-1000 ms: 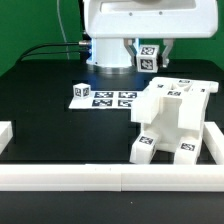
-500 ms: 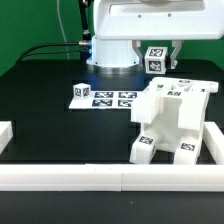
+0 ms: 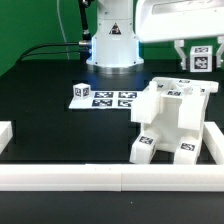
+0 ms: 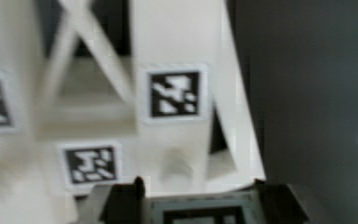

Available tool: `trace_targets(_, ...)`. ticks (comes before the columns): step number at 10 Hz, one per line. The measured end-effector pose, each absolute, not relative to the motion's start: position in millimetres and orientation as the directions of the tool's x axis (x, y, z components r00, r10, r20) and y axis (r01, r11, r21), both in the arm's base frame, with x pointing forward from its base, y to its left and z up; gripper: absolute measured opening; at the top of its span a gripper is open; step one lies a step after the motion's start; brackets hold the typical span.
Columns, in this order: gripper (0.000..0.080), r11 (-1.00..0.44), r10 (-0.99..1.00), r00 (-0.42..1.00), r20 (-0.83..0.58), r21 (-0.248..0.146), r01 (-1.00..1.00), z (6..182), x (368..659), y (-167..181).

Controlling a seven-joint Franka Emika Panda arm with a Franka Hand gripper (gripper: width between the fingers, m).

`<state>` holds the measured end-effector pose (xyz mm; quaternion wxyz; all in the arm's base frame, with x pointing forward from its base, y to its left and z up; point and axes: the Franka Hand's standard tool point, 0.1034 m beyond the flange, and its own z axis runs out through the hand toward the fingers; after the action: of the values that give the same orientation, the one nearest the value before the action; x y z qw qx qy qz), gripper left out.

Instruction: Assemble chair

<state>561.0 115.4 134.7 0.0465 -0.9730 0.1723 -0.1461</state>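
Holding: gripper (image 3: 203,66) part-closed, clamped on a small tagged cube (image 3: 203,57), upper right of exterior frame | chair (image 3: 172,118) part-built, lower right, cube above it in frame | marker board (image 3: 103,97) left of centre | wrist view: tagged chair faces under the gripper

the black table (image 3: 45,112) lies open across the frame's left half. the chair (image 3: 172,118) fills the centre right, the border rail (image 3: 100,178) walls the lower edge, and the gripper (image 3: 201,62), clamping a tagged block (image 3: 202,56), hangs just over the chair's upper right.
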Motion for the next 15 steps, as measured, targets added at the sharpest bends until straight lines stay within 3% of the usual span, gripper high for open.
trace_targets(15, 0.0282, -0.956, -0.293, 0.900, 0.322, -0.102, -0.274, 112.0, 562.7, 107.8)
